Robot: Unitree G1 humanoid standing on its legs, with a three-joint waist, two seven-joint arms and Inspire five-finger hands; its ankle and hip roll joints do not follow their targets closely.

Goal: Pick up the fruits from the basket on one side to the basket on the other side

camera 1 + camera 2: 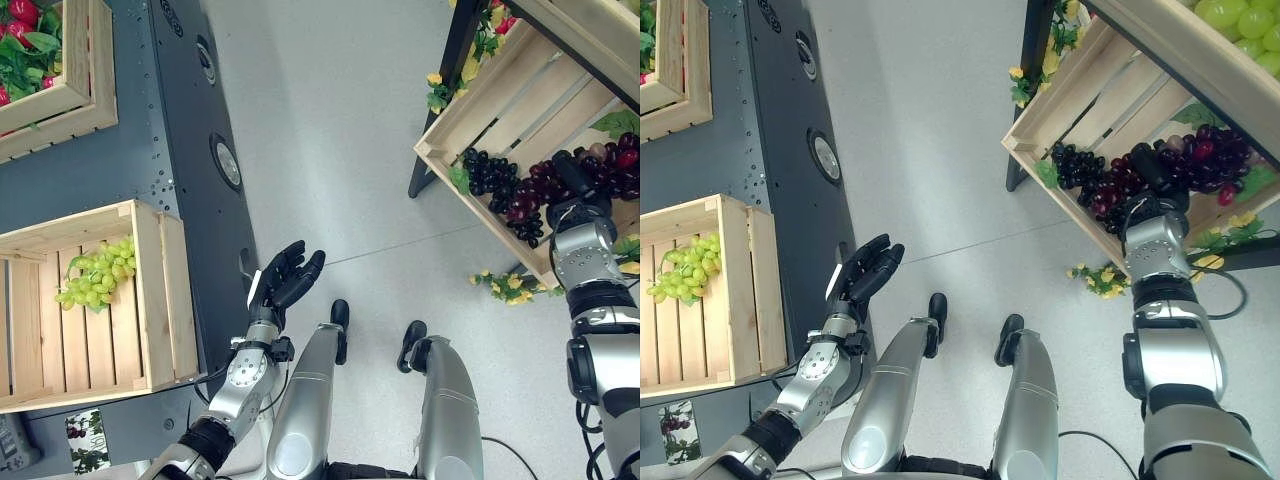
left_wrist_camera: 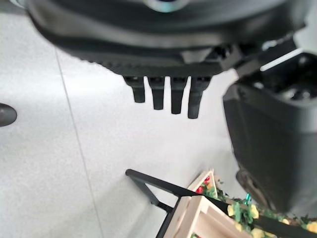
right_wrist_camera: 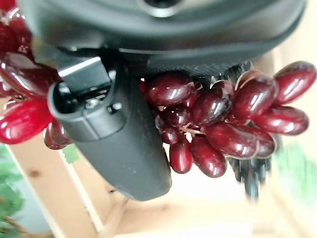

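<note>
1. Right hand [image 3: 114,129] is clenched round a bunch of red grapes [image 3: 213,119]; thumb on one side, fingers behind the cluster.
2. Judgement: set the bunch down in the tilted wooden crate [image 1: 1070,95] and open the hand before drawing back, so no neighbouring bunch drags out.
3. The bunch is glossy, dark red, with oval berries packed tightly; it sits in the crate among dark purple grapes [image 1: 1080,165].
4. Left hand [image 1: 865,275] hangs released, fingers straight, beside the other crate [image 1: 735,290] holding green grapes [image 1: 685,270].
</note>
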